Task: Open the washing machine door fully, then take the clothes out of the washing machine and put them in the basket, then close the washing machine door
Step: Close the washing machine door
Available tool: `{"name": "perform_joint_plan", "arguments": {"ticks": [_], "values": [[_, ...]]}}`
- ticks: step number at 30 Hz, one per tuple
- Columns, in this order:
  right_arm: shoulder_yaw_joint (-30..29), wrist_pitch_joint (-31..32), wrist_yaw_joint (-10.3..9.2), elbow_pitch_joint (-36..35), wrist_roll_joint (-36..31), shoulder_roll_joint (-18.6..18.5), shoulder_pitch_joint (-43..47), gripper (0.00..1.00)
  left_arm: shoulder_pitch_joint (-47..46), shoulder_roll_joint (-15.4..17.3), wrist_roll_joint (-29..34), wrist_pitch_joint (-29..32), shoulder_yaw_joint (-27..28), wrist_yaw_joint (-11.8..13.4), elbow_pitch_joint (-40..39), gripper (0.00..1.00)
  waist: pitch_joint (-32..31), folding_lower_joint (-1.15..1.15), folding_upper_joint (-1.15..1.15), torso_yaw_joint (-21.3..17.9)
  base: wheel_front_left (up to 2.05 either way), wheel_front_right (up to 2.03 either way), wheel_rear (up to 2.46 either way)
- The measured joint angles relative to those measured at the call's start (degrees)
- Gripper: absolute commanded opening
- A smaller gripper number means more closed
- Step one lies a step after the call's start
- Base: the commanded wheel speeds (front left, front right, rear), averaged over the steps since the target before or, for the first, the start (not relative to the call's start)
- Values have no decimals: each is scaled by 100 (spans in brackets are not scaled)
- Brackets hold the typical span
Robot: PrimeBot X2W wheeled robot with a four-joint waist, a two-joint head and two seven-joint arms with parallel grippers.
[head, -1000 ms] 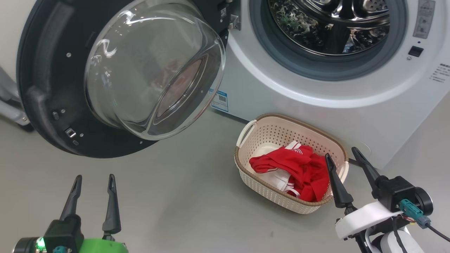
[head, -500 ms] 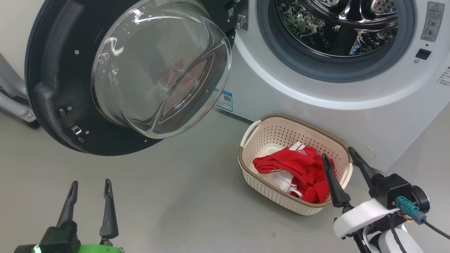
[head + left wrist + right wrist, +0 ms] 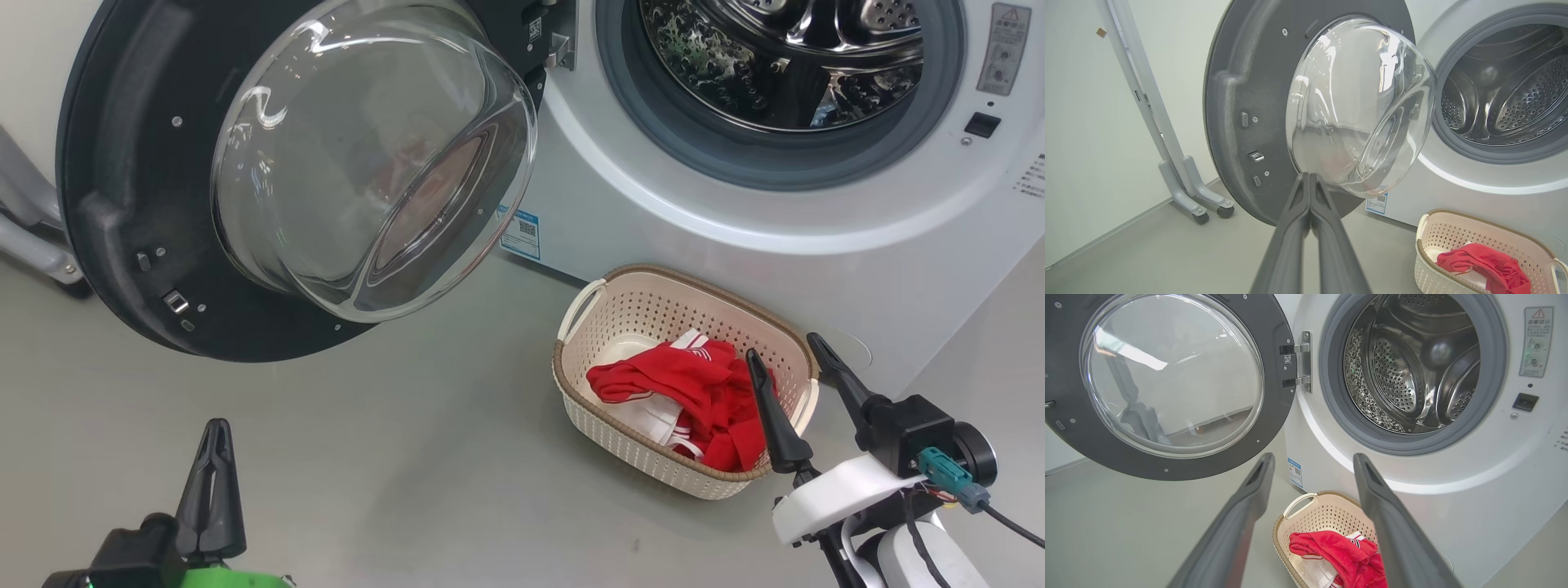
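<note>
Resting in basket (image 3: 622, 445), clothes (image 3: 702, 392) near spread right pincer (image 3: 782, 347).

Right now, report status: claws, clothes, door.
Left claw shut, empty. Right claw open, by basket. Clothes in basket, drum bare, door wide open. Basket low, likely under door's swing.

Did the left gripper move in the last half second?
Yes. The left gripper has snapped shut, jaws now pressed together. Its place has barely shifted: in the head view it sits at about the same spot below the washing machine door.
</note>
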Motion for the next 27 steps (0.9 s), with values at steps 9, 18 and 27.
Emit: {"name": "perform_joint_plan", "arguments": {"ticks": [9, 18, 27], "values": [[-5, 1, 0, 22, 0, -8, -18, 100, 5, -160, -4493, -264, 163, -899, -379, 0, 31, 0, 0, 2, 0, 0, 0], [-78, 57, -59, -83, 1, -25, -15, 100, -43, -190, -7112, -378, 1170, -1134, -445, 0, 136, 0, 0, -5, 0, 0, 0], [-101, 159, -59, -240, -33, -140, -16, 100, -655, 15, -7765, -250, 2221, -1168, 188, 0, 330, 0, 0, -21, 0, 0, 0]]}}
